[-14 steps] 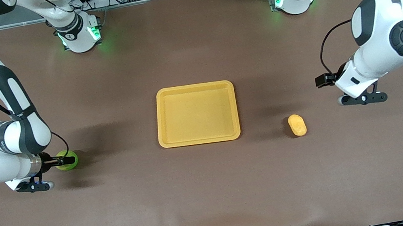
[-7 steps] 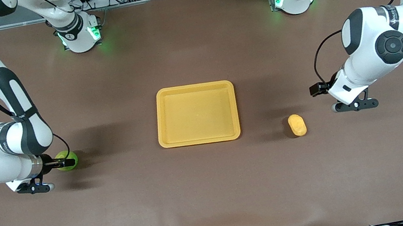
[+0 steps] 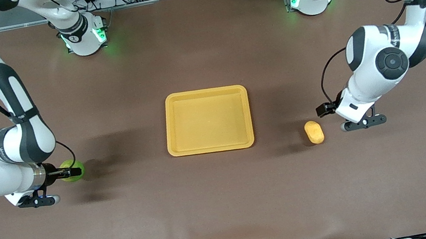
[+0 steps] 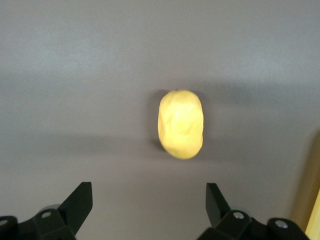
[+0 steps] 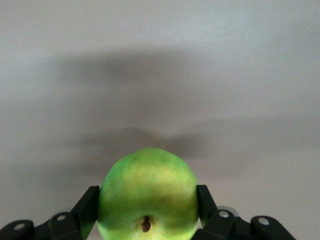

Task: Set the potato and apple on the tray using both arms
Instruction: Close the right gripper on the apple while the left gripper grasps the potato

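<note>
Brown counter, empty tray mid-counter between the fruit: right gripper jaws pinching apple for lifting, left gripper jaws spread beside potato, lining up its grasp.

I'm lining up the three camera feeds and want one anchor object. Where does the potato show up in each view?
Front view: the potato lies on the table between the tray and the left gripper, toward the left arm's end.
Left wrist view: the potato sits mid-picture, ahead of the open fingers.
Right wrist view: not in it.
Shared landmark: the tray, whose yellow edge shows in the left wrist view.
</note>
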`<move>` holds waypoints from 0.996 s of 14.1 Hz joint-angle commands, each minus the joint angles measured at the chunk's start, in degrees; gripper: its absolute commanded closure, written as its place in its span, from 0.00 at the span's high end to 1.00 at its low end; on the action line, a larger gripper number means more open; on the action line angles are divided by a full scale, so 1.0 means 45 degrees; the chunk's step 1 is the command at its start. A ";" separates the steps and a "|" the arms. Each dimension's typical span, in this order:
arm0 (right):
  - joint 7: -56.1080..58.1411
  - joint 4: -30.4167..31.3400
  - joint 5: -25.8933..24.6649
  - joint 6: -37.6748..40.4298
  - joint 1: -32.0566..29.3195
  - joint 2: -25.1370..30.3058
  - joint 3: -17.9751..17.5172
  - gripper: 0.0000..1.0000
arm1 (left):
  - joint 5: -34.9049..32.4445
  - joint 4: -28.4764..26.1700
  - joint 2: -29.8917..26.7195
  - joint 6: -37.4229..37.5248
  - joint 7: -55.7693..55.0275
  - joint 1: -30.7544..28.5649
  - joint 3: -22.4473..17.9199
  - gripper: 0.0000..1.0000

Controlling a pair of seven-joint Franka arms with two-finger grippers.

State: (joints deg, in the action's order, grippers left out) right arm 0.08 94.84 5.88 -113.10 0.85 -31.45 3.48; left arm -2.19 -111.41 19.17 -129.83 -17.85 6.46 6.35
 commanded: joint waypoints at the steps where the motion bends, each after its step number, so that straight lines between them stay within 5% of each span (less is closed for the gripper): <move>1: -0.1438 -0.1189 0.0119 0.2408 0.0746 0.0271 -0.0011 0.32 | 0.0037 -0.0007 0.0426 -0.0716 -0.0934 0.0284 -0.0023 1.00; 4: -0.1776 -0.2130 0.0507 0.3628 0.1763 0.0271 -0.0030 0.32 | 0.0037 -0.0007 0.1051 -0.1556 -0.1482 0.0381 -0.0023 1.00; 7: -0.1756 -0.2073 0.2633 0.3610 0.2232 0.0251 -0.0069 0.32 | 0.0037 -0.0007 0.1559 -0.2220 -0.2048 0.0498 -0.0023 1.00; 14: -0.1911 -0.1664 0.2600 0.0998 0.5415 0.0135 0.0028 0.32 | 0.0037 0.0149 0.2244 -0.2887 -0.3691 0.0909 -0.0043 1.00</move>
State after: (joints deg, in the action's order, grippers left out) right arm -8.12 86.37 17.20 -105.41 22.73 -30.59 2.67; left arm -2.19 -111.38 29.04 -142.32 -32.91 9.82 6.40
